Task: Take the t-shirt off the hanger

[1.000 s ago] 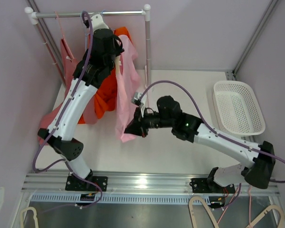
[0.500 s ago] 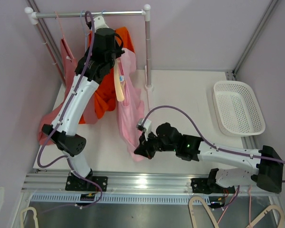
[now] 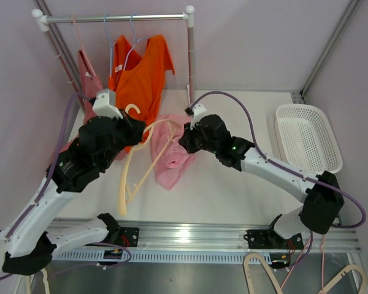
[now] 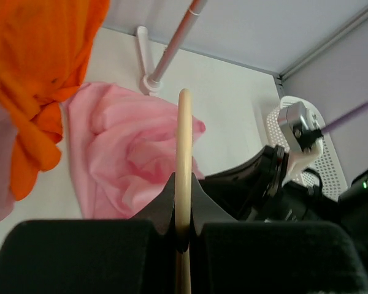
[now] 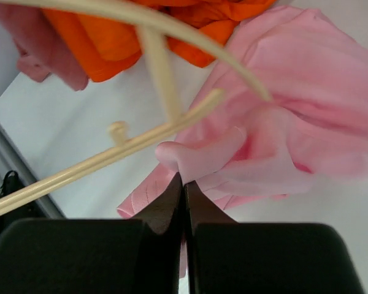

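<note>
The pink t-shirt [image 3: 172,160] hangs bunched from my right gripper, off the cream hanger [image 3: 130,177]. My left gripper [image 3: 141,130] is shut on the hanger's thin bar [image 4: 184,135] and holds it in the air above the shirt's left side. My right gripper [image 3: 186,144] is at the shirt's upper right edge, shut on a fold of the pink cloth [image 5: 202,156]. In the right wrist view the hanger [image 5: 162,76] crosses just above the shirt [image 5: 306,79]. In the left wrist view the shirt [image 4: 129,147] lies beneath the hanger bar.
An orange shirt [image 3: 140,73] and a dusky pink garment [image 3: 86,67] hang from the rack rail [image 3: 147,18]. The rack's right post [image 3: 190,61] stands just behind the pink shirt. A white basket [image 3: 306,138] sits at the right edge.
My left arm swung down from the rack toward the front with the hanger. The pink t-shirt slid off it and now hangs from my right gripper. My right gripper moved back to the centre, still holding the shirt.
</note>
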### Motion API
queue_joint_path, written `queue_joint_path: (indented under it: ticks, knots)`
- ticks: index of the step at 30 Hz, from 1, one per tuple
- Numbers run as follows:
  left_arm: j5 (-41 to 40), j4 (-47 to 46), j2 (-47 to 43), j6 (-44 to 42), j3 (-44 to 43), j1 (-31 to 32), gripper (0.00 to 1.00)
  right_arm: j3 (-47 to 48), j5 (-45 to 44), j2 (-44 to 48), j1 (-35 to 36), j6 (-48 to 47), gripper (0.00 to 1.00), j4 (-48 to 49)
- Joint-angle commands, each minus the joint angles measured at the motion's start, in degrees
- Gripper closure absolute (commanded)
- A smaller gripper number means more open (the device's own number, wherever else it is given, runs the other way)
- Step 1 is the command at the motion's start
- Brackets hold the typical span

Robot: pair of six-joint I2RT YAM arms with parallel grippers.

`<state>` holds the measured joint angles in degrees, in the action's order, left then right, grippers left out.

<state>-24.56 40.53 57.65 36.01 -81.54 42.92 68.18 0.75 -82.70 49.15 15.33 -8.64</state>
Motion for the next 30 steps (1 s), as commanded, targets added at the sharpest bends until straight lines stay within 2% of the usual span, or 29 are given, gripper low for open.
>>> queue_joint_path:
  ticks: [1, 3, 4, 7, 9, 11, 15, 19, 21, 24, 26, 28, 29, 30]
  knots:
    - [-7.15, -0.81, -5.76, -0.06, 3.75, 2.26, 0.99, 3.27, -1.73, -4.31, -1.33, -0.74, 1.00, -2.79]
    - [-9.44, 0.77, -7.46, -3.12, 4.19, 2.61, 0.99, 4.58, 0.28, -7.82, -1.68, -1.36, 1.00, -2.87]
    - [-14.07, 1.64, -7.38, -3.92, 3.50, 2.61, 0.99, 6.85, -0.57, -9.22, -1.68, -1.53, 1.00, -4.00]
    - [-21.46, 3.84, -5.45, -7.35, -0.09, 2.61, 0.99, 9.94, -2.41, -14.67, -2.04, -1.36, 1.00, -5.06]
    - [-22.90, 1.41, -4.39, -10.93, -1.52, 2.61, 0.99, 12.49, -3.30, -18.53, -2.04, -0.83, 1.00, -5.33]
    - [-20.82, -5.59, -4.12, -16.89, -1.43, 2.00, 0.99, 15.29, -4.09, -21.00, -2.04, -0.48, 1.00, -5.94]
    - [-15.97, -7.75, 0.62, -20.36, -9.39, 0.15, 0.99, 19.70, -7.50, -25.23, -2.12, 0.57, 1.00, -8.93]
    - [-13.59, -12.84, 3.08, -23.26, -13.37, -0.64, 0.99, 19.09, -10.25, -21.73, -3.44, 2.07, 1.00, -10.42]
    - [-13.50, -13.64, 3.70, -23.35, -14.43, -1.25, 0.99, 19.79, -10.33, -17.16, -6.16, 1.72, 1.00, -12.00]
    - [-12.63, -14.34, 5.54, -23.88, -17.16, -2.31, 0.99, 26.71, -10.16, -10.48, -13.09, 0.76, 1.00, -16.83]
    - [-10.87, -14.43, 7.82, -23.88, -19.26, -3.62, 0.99, 36.72, -10.42, -7.85, -17.57, -0.30, 1.00, -20.17]
    - [-7.98, -14.52, 9.75, -23.71, -20.85, -4.68, 0.99, 46.03, -10.68, -7.74, -25.13, -1.00, 1.00, -23.42]
    - [-6.83, -14.26, 11.77, -23.62, -21.81, -5.64, 0.99, 55.56, -12.34, -7.92, -27.50, -1.88, 1.00, -23.70]
    - [-5.86, -13.47, 13.00, -23.09, -23.91, -6.09, 0.99, 59.48, -14.01, -8.53, -31.70, -3.36, 1.00, -23.35]
